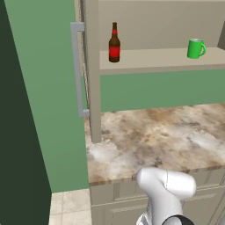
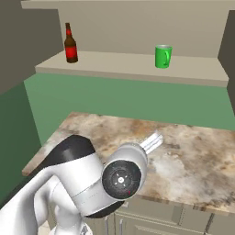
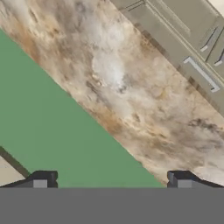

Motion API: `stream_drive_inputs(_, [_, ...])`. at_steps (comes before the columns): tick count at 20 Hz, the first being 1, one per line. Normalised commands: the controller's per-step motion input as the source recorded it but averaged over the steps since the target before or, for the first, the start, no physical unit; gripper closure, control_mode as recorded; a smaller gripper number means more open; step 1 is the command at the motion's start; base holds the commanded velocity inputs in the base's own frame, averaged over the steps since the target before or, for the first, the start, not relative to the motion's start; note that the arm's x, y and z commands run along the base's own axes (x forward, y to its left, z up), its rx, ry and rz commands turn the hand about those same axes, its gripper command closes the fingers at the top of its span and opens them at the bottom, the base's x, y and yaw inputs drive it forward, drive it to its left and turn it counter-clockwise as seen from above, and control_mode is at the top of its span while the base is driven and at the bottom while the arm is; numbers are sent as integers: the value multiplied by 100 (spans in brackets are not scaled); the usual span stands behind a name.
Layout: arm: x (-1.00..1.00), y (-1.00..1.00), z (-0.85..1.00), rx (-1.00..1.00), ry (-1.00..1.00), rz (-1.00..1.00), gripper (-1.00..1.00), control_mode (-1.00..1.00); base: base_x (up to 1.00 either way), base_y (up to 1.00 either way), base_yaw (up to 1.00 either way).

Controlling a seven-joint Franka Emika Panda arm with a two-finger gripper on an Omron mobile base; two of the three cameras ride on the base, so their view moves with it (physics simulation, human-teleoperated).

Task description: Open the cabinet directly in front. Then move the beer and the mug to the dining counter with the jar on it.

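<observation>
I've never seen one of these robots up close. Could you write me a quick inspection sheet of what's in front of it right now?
Surface: marble worktop, mottled brown-beige, nothing on it.
Job's things: cabinet already open, its door swung out to the left; beer upright at the left end of the shelf; mug upright further right on the same shelf, well apart from the bottle.
Clutter: nothing seen.
Grippers: gripper open and holding nothing, looking at the worktop and green wall, with drawer fronts beyond.
Cables: nothing seen.
Surroundings: green wall between shelf and worktop; beige drawer units below; tiled floor.
</observation>
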Motion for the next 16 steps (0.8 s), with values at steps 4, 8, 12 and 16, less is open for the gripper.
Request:
stream_drive_inputs(4, [0,1,33,26,-6,1,-100,-100,0,0,0])
stream_drive_inputs(8, [6,6,46,21,7,1,-100,-100,0,0,0])
stream_drive_inputs(12, [10,0,43,17,13,4,-100,-100,0,0,0])
stream_drive_inputs(16, [14,0,13,13,0,1,-100,-100,0,0,0])
